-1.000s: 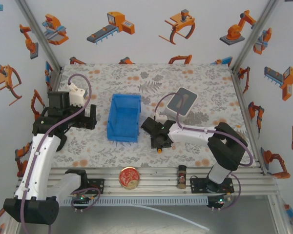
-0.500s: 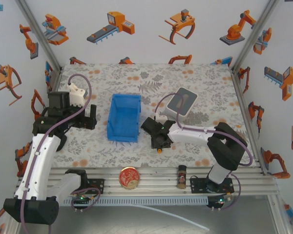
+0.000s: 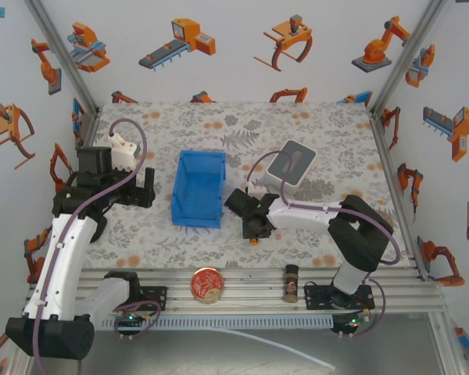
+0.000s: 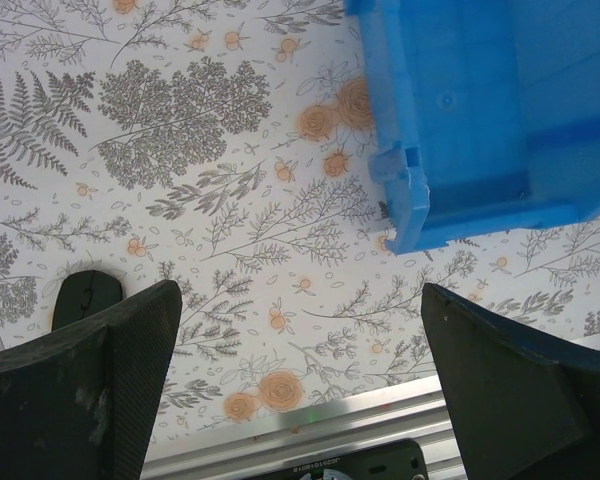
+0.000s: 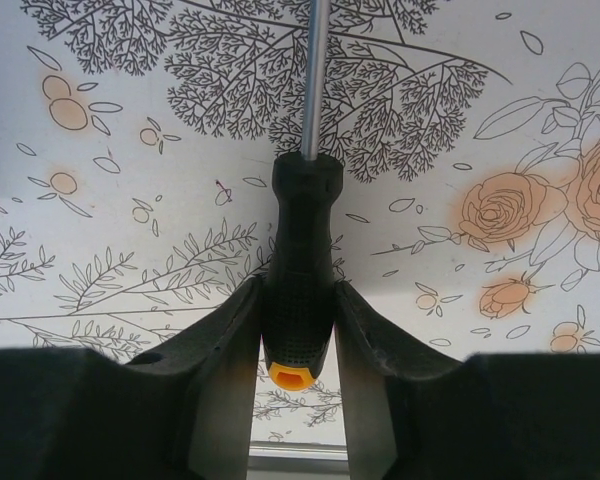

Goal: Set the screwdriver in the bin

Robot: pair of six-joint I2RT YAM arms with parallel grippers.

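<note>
Screwdriver (image 5: 300, 250) in right gripper (image 5: 298, 305), near bin (image 3: 195, 218) wall.

High rear camera overlooks the table (image 3: 313, 125); both wrist cameras face it closely.

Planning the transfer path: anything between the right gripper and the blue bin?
Nothing in the way. The top view shows bare floral tablecloth between the bin and the right gripper, which is shut on the screwdriver.
</note>
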